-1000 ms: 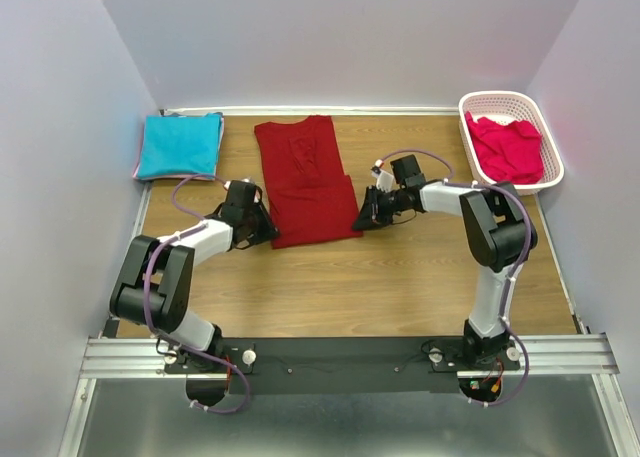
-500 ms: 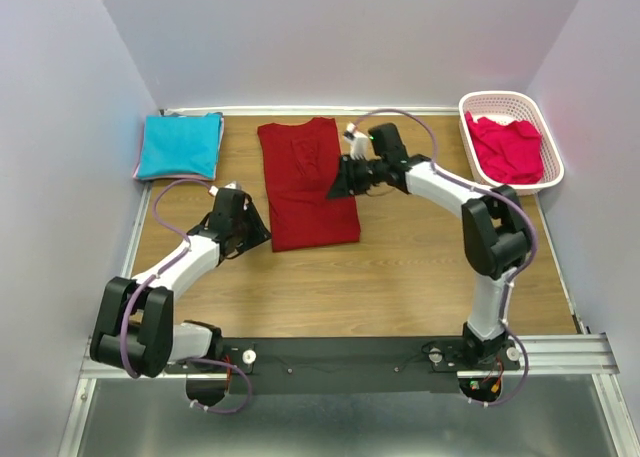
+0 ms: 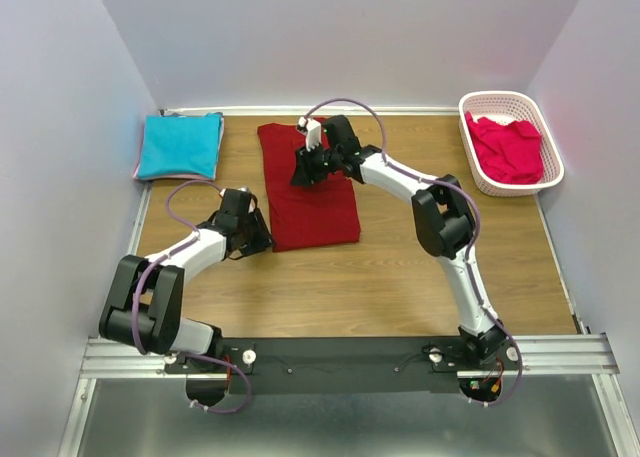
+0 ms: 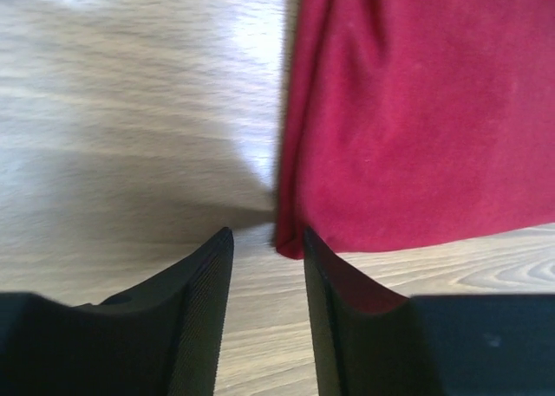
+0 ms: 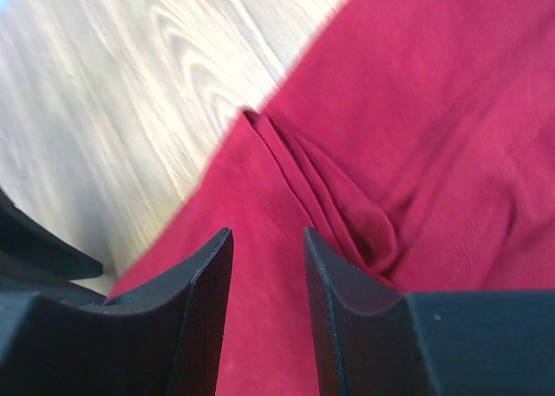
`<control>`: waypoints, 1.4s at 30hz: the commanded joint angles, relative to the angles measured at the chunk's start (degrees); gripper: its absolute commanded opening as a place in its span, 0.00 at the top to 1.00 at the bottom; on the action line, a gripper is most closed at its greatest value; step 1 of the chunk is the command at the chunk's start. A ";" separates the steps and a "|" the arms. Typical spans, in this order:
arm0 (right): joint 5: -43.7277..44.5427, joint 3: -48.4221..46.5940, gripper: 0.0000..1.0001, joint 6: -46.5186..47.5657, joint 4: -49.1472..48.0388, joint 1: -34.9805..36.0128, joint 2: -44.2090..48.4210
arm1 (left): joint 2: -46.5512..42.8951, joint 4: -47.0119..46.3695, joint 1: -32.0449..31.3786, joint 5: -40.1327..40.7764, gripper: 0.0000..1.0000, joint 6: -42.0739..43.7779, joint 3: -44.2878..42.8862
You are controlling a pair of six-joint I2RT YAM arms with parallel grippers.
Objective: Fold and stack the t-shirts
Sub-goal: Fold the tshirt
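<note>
The dark red t-shirt (image 3: 308,192) lies flat on the wooden table (image 3: 400,267), toward its far middle. The left gripper (image 4: 267,240), jaws parted and empty, sits at the shirt's near left corner. The right gripper (image 5: 267,240), likewise unclenched, hovers over its upper folds.

The spread t-shirt (image 3: 310,202) lies flat on the table (image 3: 400,277), and everything else is placed from it. The folded t-shirt (image 3: 180,145) lies well to its left in the table's far left corner. The basket (image 3: 500,97) stands well to its right in the far right corner, with the bunched t-shirt (image 3: 508,149) lying inside it. The left gripper (image 3: 262,232) is low at the spread t-shirt's near left corner, which lies just ahead of the gap between its fingers, while the right gripper (image 3: 303,172) is over the spread t-shirt's far half, above a crease in the cloth.
</note>
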State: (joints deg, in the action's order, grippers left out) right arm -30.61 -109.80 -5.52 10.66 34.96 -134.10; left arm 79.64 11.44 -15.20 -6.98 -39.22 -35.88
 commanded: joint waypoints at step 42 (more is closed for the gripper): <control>3.45 12.96 0.44 4.99 10.53 -0.68 14.13 | -6.43 5.96 -7.83 -8.57 0.48 1.25 4.50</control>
State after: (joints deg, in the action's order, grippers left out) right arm -24.21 -91.42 -3.09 20.08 34.39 -114.59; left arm 71.22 17.87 -22.35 -16.10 -38.22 -31.99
